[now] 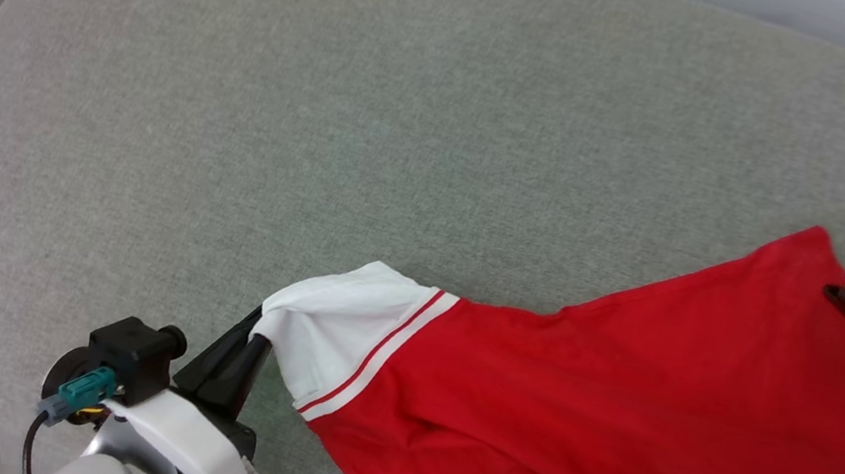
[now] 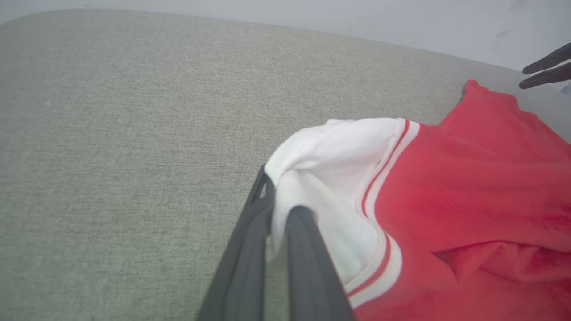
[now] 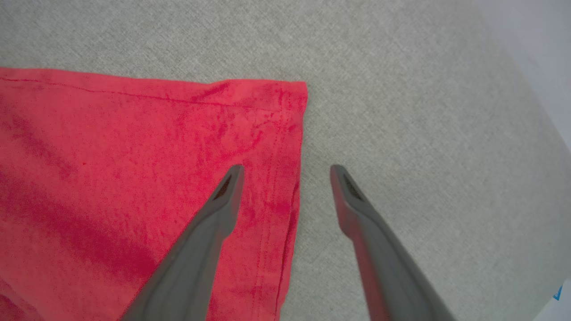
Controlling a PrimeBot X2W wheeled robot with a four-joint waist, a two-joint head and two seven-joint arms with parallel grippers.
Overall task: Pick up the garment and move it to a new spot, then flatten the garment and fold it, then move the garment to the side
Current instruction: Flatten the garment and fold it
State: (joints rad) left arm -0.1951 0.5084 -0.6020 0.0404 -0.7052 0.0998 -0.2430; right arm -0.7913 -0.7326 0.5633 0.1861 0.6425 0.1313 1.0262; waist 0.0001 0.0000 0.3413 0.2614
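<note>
The garment (image 1: 617,407) lies on the grey padded surface (image 1: 237,112), its red body spread toward our right and one white sleeve (image 1: 329,333) stretched toward our left. Our left gripper (image 1: 256,336) has its fingers clamped together on that sleeve's edge. Our right gripper (image 3: 285,171) hovers with fingers wide apart, straddling the hem's side edge near its corner and holding nothing. We judge the flattening underway, with folding and moving aside not yet done. We count one garment, two grippers and one gripped sleeve.
</note>
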